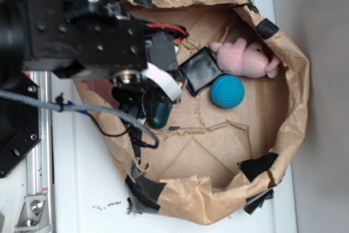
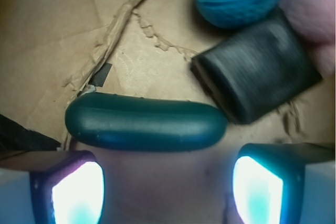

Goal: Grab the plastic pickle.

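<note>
The plastic pickle lies flat on the brown paper floor of a crumpled paper bag, lengthwise across the wrist view and just ahead of the gripper. The fingers stand spread, one at each lower corner of that view, with the pickle beyond the gap and not touching either tip. No brand, label or writing can be read on any item. From the exterior view only the pickle's dark teal end shows below the arm, whose black body and cables cover the rest. Just beside the pickle's right end in the wrist view sits a black square pouch; whether the two touch cannot be told, as the edge is blurred. Beyond the pouch rests a dimpled blue ball, near it, and a pink plush toy lies against the pouch and close to the ball. A torn ridge of paper runs across the bag floor behind the pickle. The bag's rim is patched with black tape and stands on a white surface.
</note>
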Available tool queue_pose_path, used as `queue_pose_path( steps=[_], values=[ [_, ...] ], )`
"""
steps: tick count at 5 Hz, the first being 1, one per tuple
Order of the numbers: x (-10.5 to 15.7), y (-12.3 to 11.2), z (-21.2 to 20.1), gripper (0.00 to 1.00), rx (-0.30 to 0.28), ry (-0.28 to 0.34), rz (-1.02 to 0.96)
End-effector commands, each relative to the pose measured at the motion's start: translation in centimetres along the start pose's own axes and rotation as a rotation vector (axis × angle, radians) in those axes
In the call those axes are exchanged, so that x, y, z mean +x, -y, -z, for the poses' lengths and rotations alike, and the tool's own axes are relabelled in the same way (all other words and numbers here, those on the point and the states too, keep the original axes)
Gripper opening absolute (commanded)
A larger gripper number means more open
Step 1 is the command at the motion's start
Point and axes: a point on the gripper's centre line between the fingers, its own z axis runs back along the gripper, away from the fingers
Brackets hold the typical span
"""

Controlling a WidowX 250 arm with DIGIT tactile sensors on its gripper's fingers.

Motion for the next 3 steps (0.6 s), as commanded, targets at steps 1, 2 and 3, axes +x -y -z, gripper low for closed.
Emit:
queue_pose_path(
  steps=[1,2,3],
  values=[
    [0.68,0.23,-1.32,1.0,0.005,0.054,-0.229],
    [1.0,0.77,-1.49,1.0,0.087,0.021,-0.456],
    [0.63,0.86,-0.81,1.0,0.146,-0.032,-0.697]
  ],
)
